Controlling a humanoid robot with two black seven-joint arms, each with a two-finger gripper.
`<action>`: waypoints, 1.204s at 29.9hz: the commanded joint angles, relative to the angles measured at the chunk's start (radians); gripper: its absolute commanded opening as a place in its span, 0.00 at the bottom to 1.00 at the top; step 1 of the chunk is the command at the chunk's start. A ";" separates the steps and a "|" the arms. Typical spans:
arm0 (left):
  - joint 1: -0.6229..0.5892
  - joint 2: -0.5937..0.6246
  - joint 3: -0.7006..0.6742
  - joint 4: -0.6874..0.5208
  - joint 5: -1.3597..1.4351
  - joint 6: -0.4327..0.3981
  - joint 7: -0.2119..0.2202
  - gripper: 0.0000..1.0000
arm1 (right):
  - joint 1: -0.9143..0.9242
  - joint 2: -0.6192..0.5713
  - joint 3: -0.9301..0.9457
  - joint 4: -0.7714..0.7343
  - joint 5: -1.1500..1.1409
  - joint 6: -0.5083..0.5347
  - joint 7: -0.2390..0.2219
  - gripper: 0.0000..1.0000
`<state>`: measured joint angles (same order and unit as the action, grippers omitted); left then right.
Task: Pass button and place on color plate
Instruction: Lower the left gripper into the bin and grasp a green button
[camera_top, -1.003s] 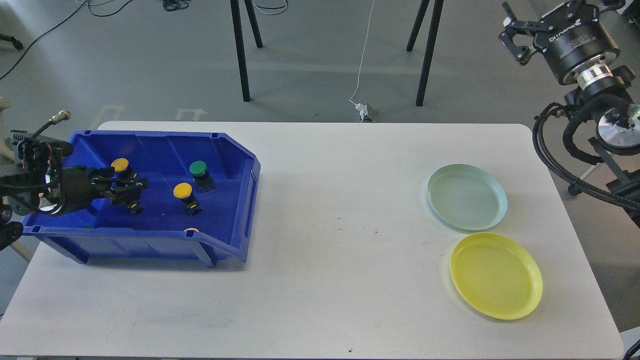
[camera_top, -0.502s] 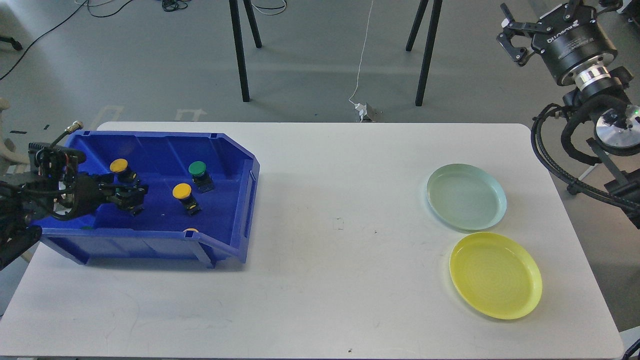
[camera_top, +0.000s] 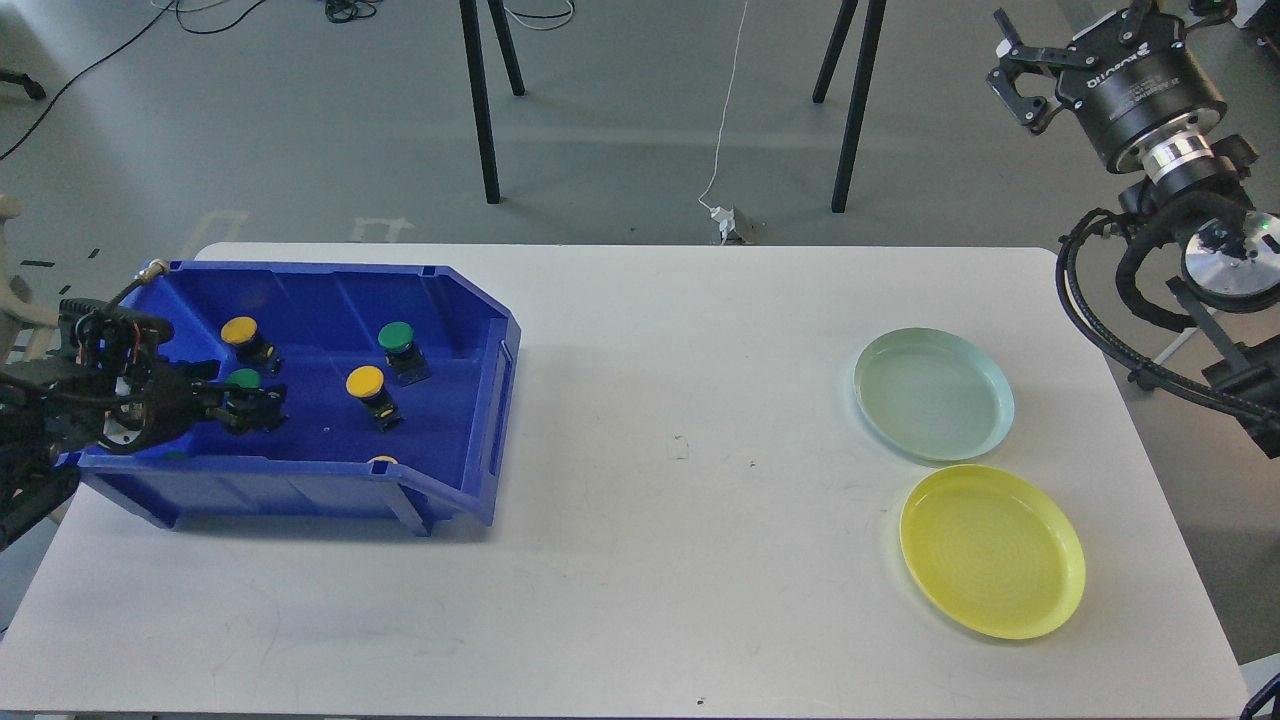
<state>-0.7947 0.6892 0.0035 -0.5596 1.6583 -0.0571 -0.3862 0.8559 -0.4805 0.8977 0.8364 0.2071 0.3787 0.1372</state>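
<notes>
Robotics lab workspace.
A white table (camera_top: 640, 560) stands on bare grey floor (camera_top: 620, 130); beyond the table lie loose cables (camera_top: 725, 110) and black stand legs (camera_top: 480, 100).

Grey smooth floor (camera_top: 620, 130) fills the upper part, evenly lit, soft glare patches. White counter (camera_top: 640, 560) with rounded corners takes the lower two thirds — a few small dark specks and scuffs on the surface. Two pairs of black angled stand legs (camera_top: 487, 110) (camera_top: 850, 110) on the floor behind it. Thin white cord (camera_top: 728, 110) runs down to a small white plug block (camera_top: 732, 222) just past the counter's far edge. Black cables (camera_top: 350, 10) coiled at top left — faint tape marks (camera_top: 385, 228) near the counter's back-left corner.
</notes>
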 joint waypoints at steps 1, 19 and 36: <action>0.002 0.001 0.009 0.003 0.001 0.000 -0.010 0.72 | 0.000 -0.001 0.001 0.000 -0.002 0.000 0.001 1.00; -0.008 0.003 0.010 0.003 0.000 0.000 -0.016 0.42 | 0.000 -0.003 0.003 -0.002 -0.002 -0.001 -0.001 1.00; -0.032 0.044 0.001 -0.031 -0.009 0.000 -0.083 0.33 | 0.000 -0.012 0.004 0.001 -0.003 -0.001 -0.001 1.00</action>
<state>-0.8213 0.7077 0.0101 -0.5714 1.6527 -0.0567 -0.4316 0.8559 -0.4872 0.9010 0.8355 0.2040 0.3773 0.1374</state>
